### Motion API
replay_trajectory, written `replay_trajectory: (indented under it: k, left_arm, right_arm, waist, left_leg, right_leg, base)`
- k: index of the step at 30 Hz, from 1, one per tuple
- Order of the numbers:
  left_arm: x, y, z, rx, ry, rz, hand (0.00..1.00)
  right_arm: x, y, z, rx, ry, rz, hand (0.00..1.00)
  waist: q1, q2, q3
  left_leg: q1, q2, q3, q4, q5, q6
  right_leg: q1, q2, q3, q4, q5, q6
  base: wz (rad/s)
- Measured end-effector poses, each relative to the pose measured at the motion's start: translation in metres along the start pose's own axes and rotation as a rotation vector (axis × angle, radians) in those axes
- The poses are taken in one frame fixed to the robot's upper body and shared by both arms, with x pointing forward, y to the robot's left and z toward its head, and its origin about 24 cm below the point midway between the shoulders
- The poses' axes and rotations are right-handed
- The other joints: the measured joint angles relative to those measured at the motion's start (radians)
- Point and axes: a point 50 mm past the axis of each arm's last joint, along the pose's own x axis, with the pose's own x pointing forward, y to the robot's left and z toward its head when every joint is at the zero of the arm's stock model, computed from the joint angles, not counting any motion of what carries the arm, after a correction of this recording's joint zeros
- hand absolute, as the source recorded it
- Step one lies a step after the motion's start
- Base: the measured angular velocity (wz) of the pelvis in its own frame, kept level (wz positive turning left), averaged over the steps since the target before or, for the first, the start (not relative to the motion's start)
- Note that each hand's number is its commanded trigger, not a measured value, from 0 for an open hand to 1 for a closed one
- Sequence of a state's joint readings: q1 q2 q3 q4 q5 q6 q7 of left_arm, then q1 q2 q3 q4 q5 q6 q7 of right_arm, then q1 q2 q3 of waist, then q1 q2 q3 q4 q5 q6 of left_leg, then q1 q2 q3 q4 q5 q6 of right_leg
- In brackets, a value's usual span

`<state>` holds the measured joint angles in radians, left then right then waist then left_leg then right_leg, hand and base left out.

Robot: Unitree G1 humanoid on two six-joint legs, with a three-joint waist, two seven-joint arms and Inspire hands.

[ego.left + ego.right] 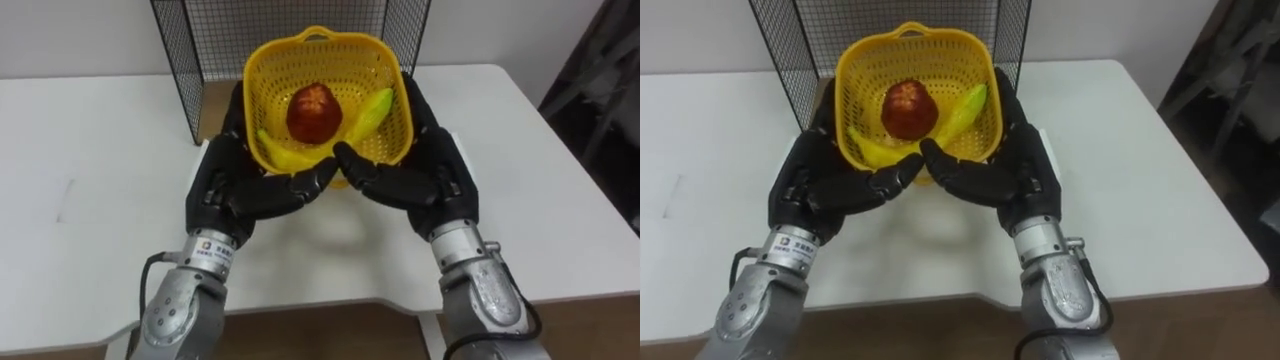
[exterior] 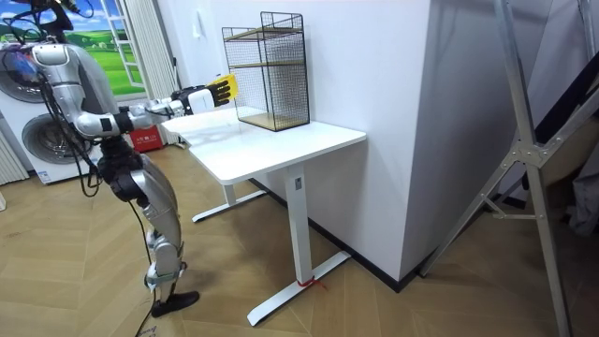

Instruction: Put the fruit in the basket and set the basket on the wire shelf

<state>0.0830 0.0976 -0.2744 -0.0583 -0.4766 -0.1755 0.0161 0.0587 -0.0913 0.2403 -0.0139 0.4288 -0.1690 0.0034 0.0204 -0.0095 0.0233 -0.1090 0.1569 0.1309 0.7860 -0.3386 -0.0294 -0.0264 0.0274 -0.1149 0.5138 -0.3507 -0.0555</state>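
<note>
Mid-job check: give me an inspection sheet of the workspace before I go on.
Surface: white table, robot stands at its long front side.
Job's things: yellow plastic basket holds a red apple and a yellow banana; carried above the table before the black wire shelf.
Clutter: nothing seen.
Hands: left hand and right hand cradle the basket's sides, fingers straight.
Cables: nothing seen beyond the robot's own.
Surroundings: white washing machine behind the robot, grey metal stand, wooden floor.

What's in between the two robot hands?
The yellow basket with a red fruit inside sits between the left robot hand and right robot hand, in both eye views.
</note>
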Motion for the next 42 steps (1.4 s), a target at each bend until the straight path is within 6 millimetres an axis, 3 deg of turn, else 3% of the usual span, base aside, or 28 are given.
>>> replay_trajectory:
  k: [1,2,4,5,6,7,8,9,10,13,18,23,26,29,32,33,34,35,36,37,38,39,42]
  left_arm:
    - [0.000,0.001,0.000,0.002,0.002,0.001,0.00]
    - [-0.001,0.002,0.000,0.003,0.004,0.003,0.00]
    - [-0.004,0.006,-0.002,0.002,0.015,0.017,0.00]
    - [-0.004,0.006,-0.002,0.002,0.016,0.015,0.00]
    - [-0.005,0.006,-0.003,-0.001,0.019,0.013,0.00]
    - [-0.005,0.006,-0.004,-0.001,0.022,0.013,0.00]
    - [-0.005,0.006,-0.004,-0.001,0.021,0.015,0.00]
    - [-0.005,0.008,-0.003,0.003,0.019,0.021,0.00]
    - [-0.007,0.009,-0.003,0.008,0.022,0.029,0.00]
    - [-0.007,0.009,-0.004,0.013,0.023,0.027,0.00]
    - [-0.006,0.011,-0.002,0.012,0.015,0.035,0.00]
    - [-0.006,0.010,0.000,0.008,0.003,0.036,0.00]
    - [-0.006,0.009,0.000,0.006,0.002,0.033,0.00]
    - [-0.006,0.010,0.001,0.006,-0.003,0.034,0.00]
    - [-0.005,0.009,0.000,0.003,-0.003,0.033,0.00]
    - [-0.005,0.008,0.000,0.005,-0.002,0.031,0.00]
    - [-0.005,0.007,0.000,0.003,-0.002,0.029,0.00]
    - [-0.005,0.007,-0.001,0.002,-0.001,0.028,0.00]
    - [-0.003,0.007,0.002,0.004,-0.012,0.030,0.00]
    - [0.001,0.009,0.005,0.010,-0.022,0.034,0.00]
    - [0.002,0.010,0.005,0.014,-0.023,0.035,0.00]
    - [0.002,0.011,0.003,0.015,-0.012,0.038,0.00]
    - [0.002,0.010,0.002,0.016,-0.010,0.036,0.00]
  right_arm:
    - [0.000,0.000,-0.001,0.005,0.005,0.003,0.00]
    - [0.000,0.000,-0.002,0.005,0.007,0.006,0.00]
    - [-0.001,0.001,-0.003,0.001,0.012,0.014,0.00]
    - [-0.001,0.000,-0.003,-0.003,0.013,0.018,0.00]
    - [-0.002,-0.003,-0.004,-0.017,0.019,0.020,0.00]
    - [-0.002,-0.005,-0.008,-0.018,0.034,0.015,0.00]
    - [-0.003,-0.005,-0.009,-0.018,0.043,0.014,0.00]
    - [-0.003,-0.005,-0.012,-0.020,0.059,0.016,0.00]
    - [-0.004,-0.003,-0.015,-0.021,0.073,0.021,0.00]
    - [-0.003,-0.004,-0.014,-0.023,0.065,0.031,0.00]
    - [-0.003,-0.001,-0.011,-0.018,0.048,0.046,0.00]
    - [-0.002,-0.001,-0.005,-0.033,0.029,0.073,0.00]
    - [-0.002,-0.001,-0.004,-0.034,0.025,0.073,0.00]
    - [-0.002,-0.002,-0.003,-0.036,0.020,0.069,0.00]
    - [-0.002,-0.001,-0.004,-0.033,0.025,0.051,0.00]
    - [-0.002,-0.002,-0.006,-0.032,0.029,0.043,0.00]
    - [-0.003,-0.003,-0.009,-0.031,0.037,0.035,0.00]
    - [-0.003,-0.005,-0.009,-0.040,0.041,0.033,0.00]
    - [-0.002,-0.005,-0.008,-0.040,0.030,0.031,0.00]
    - [0.000,-0.004,-0.006,-0.041,0.021,0.037,0.00]
    - [0.001,-0.004,-0.005,-0.042,0.019,0.039,0.00]
    - [0.001,-0.004,-0.008,-0.041,0.029,0.038,0.00]
    - [0.004,-0.007,-0.014,-0.046,0.057,0.030,0.00]
  waist:
    - [0.015,0.005,0.0018]
    - [0.015,0.005,0.0019]
    - [0.018,-0.009,-0.0019]
    - [0.017,-0.012,-0.0017]
    - [0.017,-0.013,-0.0016]
    - [0.017,-0.011,-0.0026]
    - [0.019,-0.010,-0.0033]
    - [0.026,-0.007,-0.0043]
    - [0.035,-0.006,-0.0152]
    - [0.011,-0.036,-0.0178]
    - [0.012,-0.022,-0.0100]
    - [0.013,-0.020,-0.0107]
    - [0.013,-0.023,-0.0110]
    - [0.015,-0.031,-0.0122]
    - [0.026,-0.033,-0.0104]
    - [0.031,-0.034,-0.0085]
    - [0.030,-0.030,-0.0037]
    - [0.029,-0.019,-0.0003]
    - [0.027,-0.021,-0.0032]
    - [0.031,-0.022,0.0040]
    - [0.033,-0.027,0.0045]
    - [0.029,-0.016,0.0017]
    - [0.029,-0.003,0.0015]
  left_leg:
    - [-0.027,0.021,-0.011,0.077,0.018,-0.002]
    - [-0.035,0.025,-0.018,0.104,0.030,-0.004]
    - [-0.059,0.011,-0.044,0.151,0.080,-0.008]
    - [-0.063,-0.006,-0.053,0.129,0.073,-0.006]
    - [-0.080,-0.038,-0.053,0.048,0.047,-0.003]
    - [-0.104,-0.069,-0.045,-0.053,0.047,-0.004]
    - [-0.116,-0.079,-0.038,-0.108,0.056,-0.005]
    - [-0.126,-0.085,-0.025,-0.220,0.109,0.010]
    - [-0.121,-0.089,-0.023,-0.250,0.153,0.018]
    - [-0.101,-0.113,-0.033,-0.286,0.196,0.038]
    - [-0.104,-0.123,-0.032,-0.277,0.173,0.045]
    - [-0.108,-0.147,-0.041,-0.282,0.161,0.049]
    - [-0.102,-0.173,-0.037,-0.277,0.148,0.059]
    - [-0.085,-0.203,-0.016,-0.279,0.122,0.076]
    - [-0.053,-0.208,0.011,-0.280,0.093,0.098]
    - [-0.031,-0.208,0.009,-0.281,0.084,0.104]
    - [-0.011,-0.206,-0.004,-0.283,0.077,0.107]
    - [-0.008,-0.202,-0.018,-0.282,0.073,0.109]
    - [-0.014,-0.202,-0.036,-0.285,0.073,0.108]
    - [-0.025,-0.203,-0.037,-0.284,0.073,0.110]
    - [-0.027,-0.204,-0.037,-0.282,0.074,0.110]
    - [-0.028,-0.205,-0.047,-0.283,0.074,0.110]
    - [-0.018,-0.203,-0.059,-0.319,0.090,0.110]
  right_leg:
    - [0.002,0.012,0.005,0.028,-0.012,-0.018]
    - [0.007,0.015,0.005,0.036,-0.016,-0.024]
    - [0.035,0.016,0.029,0.043,-0.022,-0.033]
    - [0.037,0.011,0.030,0.041,-0.023,-0.034]
    - [0.036,0.000,0.032,0.040,-0.023,-0.035]
    - [0.034,-0.009,0.037,0.039,-0.024,-0.035]
    - [0.032,-0.011,0.040,0.040,-0.026,-0.035]
    - [0.025,-0.013,0.039,0.040,-0.032,-0.039]
    - [0.032,-0.010,0.048,0.038,-0.040,-0.032]
    - [0.063,-0.022,0.027,-0.015,-0.033,-0.024]
    - [0.087,-0.032,0.020,-0.071,-0.029,-0.014]
    - [0.102,-0.050,0.007,-0.099,-0.039,-0.005]
    - [0.114,-0.071,0.000,-0.094,-0.058,0.006]
    - [0.113,-0.105,-0.005,-0.042,-0.087,0.032]
    - [0.065,-0.154,-0.036,0.139,-0.077,0.065]
    - [0.058,-0.161,-0.042,0.189,-0.056,0.092]
    - [0.045,-0.154,-0.044,0.229,-0.029,0.106]
    - [0.040,-0.147,-0.041,0.231,-0.036,0.111]
    - [0.017,-0.141,-0.038,0.168,-0.057,0.110]
    - [-0.015,-0.142,-0.036,0.079,-0.056,0.103]
    - [-0.031,-0.144,-0.042,0.046,-0.037,0.086]
    - [-0.022,-0.143,-0.057,0.027,-0.012,0.072]
    - [0.008,-0.126,-0.082,-0.042,0.016,0.070]
  base:
    - [-0.24]
    - [-0.17]
    - [-0.04]
    - [-0.04]
    - [-0.08]
    - [-0.17]
    - [-0.34]
    - [-0.43]
    - [-0.30]
    - [0.18]
    - [0.05]
    - [0.11]
    - [0.11]
    - [0.08]
    - [-0.04]
    - [-0.04]
    - [0.03]
    - [0.08]
    - [0.10]
    - [0.09]
    - [0.23]
    - [0.19]
    - [0.16]
